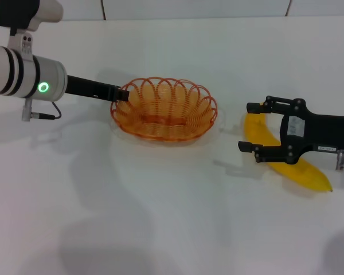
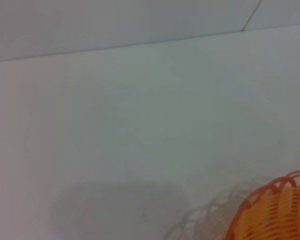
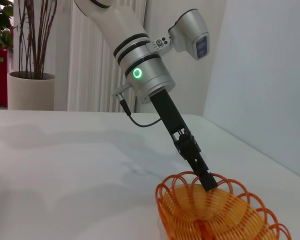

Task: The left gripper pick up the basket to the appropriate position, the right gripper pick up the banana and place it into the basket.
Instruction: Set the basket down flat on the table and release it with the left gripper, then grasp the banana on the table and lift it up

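The orange wire basket (image 1: 163, 112) sits in the middle of the white table. My left gripper (image 1: 121, 94) reaches in from the left and is shut on the basket's left rim. The right wrist view shows this grip (image 3: 208, 181) on the basket (image 3: 220, 212). A corner of the basket (image 2: 276, 212) shows in the left wrist view. The yellow banana (image 1: 301, 171) lies on the table to the right of the basket. My right gripper (image 1: 249, 127) is open just above it, with one finger over the banana's far end and the other over its middle.
The white table (image 1: 160, 217) ends at a wall at the back (image 1: 195, 8). A strip of bare table (image 1: 229, 132) separates basket and banana. A potted plant (image 3: 32, 90) stands beyond the table in the right wrist view.
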You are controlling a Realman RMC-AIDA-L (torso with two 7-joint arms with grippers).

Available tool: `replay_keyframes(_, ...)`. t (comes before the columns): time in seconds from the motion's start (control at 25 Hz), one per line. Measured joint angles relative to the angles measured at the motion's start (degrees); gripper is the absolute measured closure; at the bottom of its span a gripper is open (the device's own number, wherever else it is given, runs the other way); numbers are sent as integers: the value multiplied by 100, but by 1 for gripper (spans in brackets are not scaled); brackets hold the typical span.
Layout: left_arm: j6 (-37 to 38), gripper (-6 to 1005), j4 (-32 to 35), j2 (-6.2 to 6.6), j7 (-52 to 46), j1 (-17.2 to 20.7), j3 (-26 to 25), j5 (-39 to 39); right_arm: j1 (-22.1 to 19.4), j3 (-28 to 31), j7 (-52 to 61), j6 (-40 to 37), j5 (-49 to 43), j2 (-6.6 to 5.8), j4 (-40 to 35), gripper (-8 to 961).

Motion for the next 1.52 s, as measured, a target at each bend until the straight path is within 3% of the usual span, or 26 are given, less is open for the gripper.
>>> replay_keyframes(0.4, 1, 919, -2, 2, -4, 0, 0, 56, -1, 0, 0, 0, 6, 0, 0, 151)
replay_keyframes(0.76, 60, 813, -1, -6, 61, 2, 6, 52, -2, 0, -2, 0, 6, 0, 0, 151)
replay_keyframes(1.0, 94, 527, 128, -24, 400, 46, 10, -134, -77, 25, -2, -5, 14, -15, 0, 151)
replay_keyframes(1.16, 514, 336, 603, -66, 902, 472, 28, -756, -122, 93, -1, -9, 34, -29, 0, 151)
replay_keyframes(1.36, 1389, 258, 1293, -45, 1649, 1490, 239, -1974, -160, 106, -2, -77, 182, -35, 0, 151)
replay_keyframes(1.52, 1844, 196, 1381, -13, 2778, 2265, 264, -2872, -216, 108, -12, -159, 217, -47, 0, 151)
